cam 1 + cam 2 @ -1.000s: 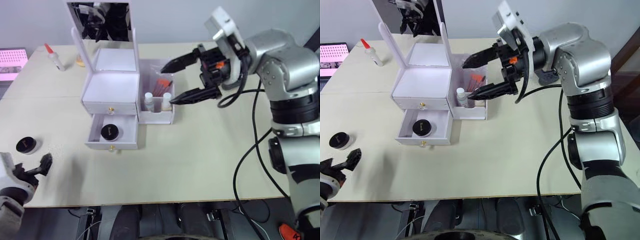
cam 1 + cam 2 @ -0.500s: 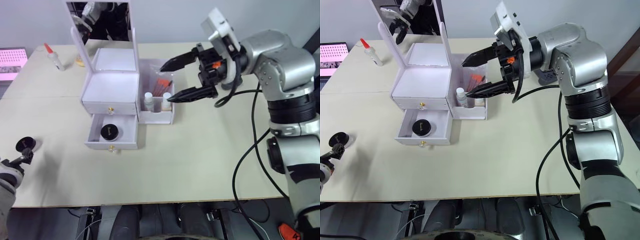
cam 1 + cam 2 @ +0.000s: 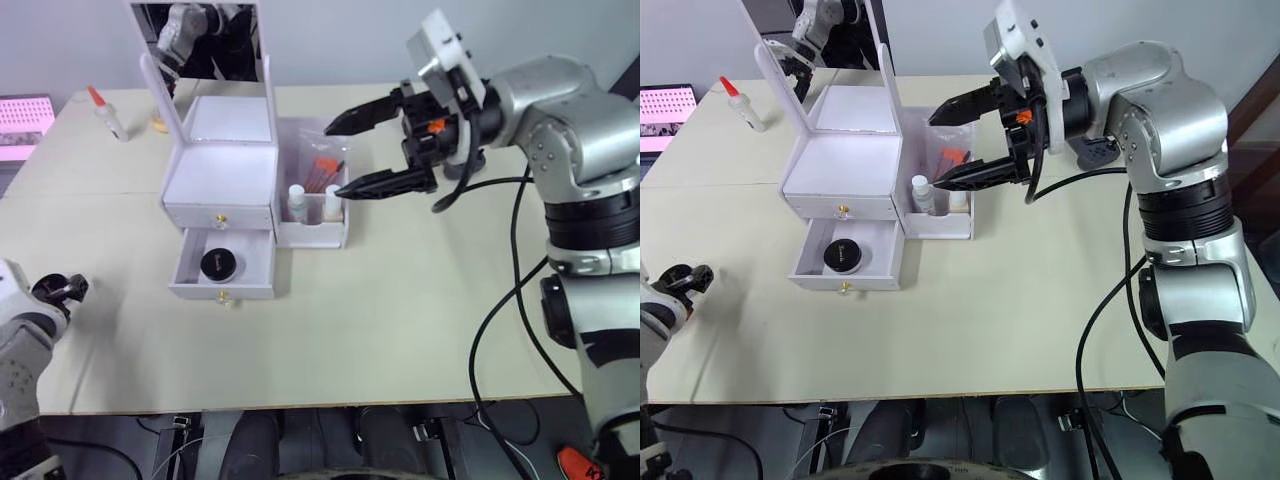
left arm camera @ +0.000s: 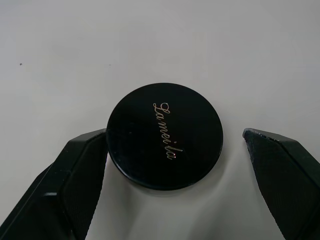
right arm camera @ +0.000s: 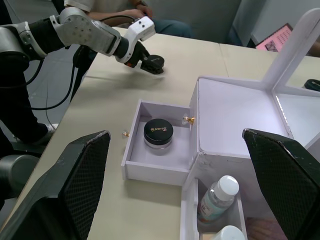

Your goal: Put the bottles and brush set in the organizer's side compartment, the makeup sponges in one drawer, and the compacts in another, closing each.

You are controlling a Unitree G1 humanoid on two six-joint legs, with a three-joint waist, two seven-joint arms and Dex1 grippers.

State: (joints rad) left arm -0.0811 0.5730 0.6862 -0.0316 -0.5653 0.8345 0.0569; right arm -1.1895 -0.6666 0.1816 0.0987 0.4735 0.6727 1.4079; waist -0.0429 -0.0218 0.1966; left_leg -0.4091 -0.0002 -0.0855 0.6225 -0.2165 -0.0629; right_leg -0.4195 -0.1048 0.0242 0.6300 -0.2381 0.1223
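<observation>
Black and glossy, a round compact (image 4: 165,135) with gold script on its lid sits on the pale table (image 3: 400,300) near the left edge, between the spread fingers of my left gripper (image 4: 175,165); one pad looks to touch its rim, the other stands apart. From the head views my wrist hides most of it. A second compact (image 3: 219,264) lies in the white organizer's (image 3: 222,170) open lower drawer (image 3: 224,268); the upper drawer is shut. Two bottles (image 3: 297,203) and a red-handled brush set (image 3: 322,172) stand in the side compartment. My right gripper (image 3: 362,150) hovers empty above that compartment, jaws wide. A mirror rises behind; a small red-capped bottle (image 3: 107,114) stands far left.
</observation>
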